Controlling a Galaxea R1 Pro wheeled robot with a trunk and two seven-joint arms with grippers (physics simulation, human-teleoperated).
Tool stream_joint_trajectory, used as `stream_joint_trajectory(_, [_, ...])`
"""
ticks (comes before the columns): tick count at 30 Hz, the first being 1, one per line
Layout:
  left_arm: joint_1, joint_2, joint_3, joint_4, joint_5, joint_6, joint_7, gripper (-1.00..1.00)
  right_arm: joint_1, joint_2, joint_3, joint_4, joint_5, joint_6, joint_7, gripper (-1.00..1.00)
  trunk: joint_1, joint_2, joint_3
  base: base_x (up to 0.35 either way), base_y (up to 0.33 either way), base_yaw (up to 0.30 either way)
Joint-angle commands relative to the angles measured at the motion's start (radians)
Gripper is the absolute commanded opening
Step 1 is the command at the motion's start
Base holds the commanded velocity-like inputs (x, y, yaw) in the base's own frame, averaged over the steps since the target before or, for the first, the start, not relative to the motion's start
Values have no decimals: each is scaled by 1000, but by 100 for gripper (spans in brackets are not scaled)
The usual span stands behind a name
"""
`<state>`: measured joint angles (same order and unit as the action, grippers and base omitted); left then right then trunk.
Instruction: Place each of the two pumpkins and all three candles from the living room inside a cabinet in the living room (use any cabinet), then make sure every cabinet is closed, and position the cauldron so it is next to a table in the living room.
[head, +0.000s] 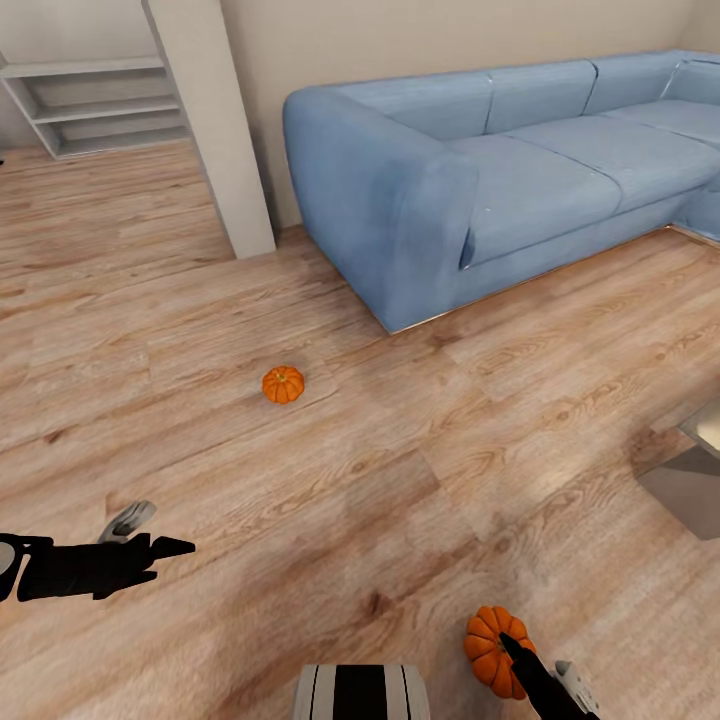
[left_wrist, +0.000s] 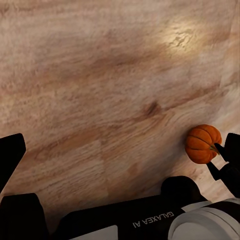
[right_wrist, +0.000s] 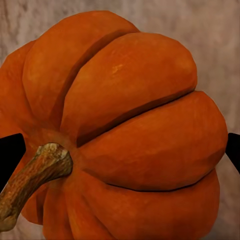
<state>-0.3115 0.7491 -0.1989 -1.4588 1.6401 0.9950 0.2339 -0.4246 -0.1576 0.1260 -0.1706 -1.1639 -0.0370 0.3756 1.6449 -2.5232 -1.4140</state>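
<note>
At the far left of the head view the left gripper (head: 165, 548) hovers low over the wood floor (head: 330, 470) with nothing between its fingers; how wide they stand cannot be told. Further right, a loose pumpkin (head: 283, 384) sits alone on the boards, in front of the blue sofa (head: 520, 170). At the lower right, the right gripper (head: 512, 648) clasps the second pumpkin (head: 489, 649), whose ribs and brown stem (right_wrist: 30, 180) loom close in the right wrist view.

Matt wood-grain floor (head: 400, 480), blue cloth sofa (head: 520, 170), smooth ribbed pumpkin (right_wrist: 130, 130).
</note>
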Motion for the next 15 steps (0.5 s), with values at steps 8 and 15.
stream_joint_trajectory(8, [-1, 1, -2, -1, 12, 1, 9, 100, 0, 22, 40, 5, -8, -3, 2, -100, -1, 0, 7, 0, 0, 0])
stream_joint_trajectory(15, [-1, 1, -2, 0, 12, 1, 9, 100, 0, 21, 39, 5, -8, -3, 2, -100, -1, 1, 11, 0, 0, 0])
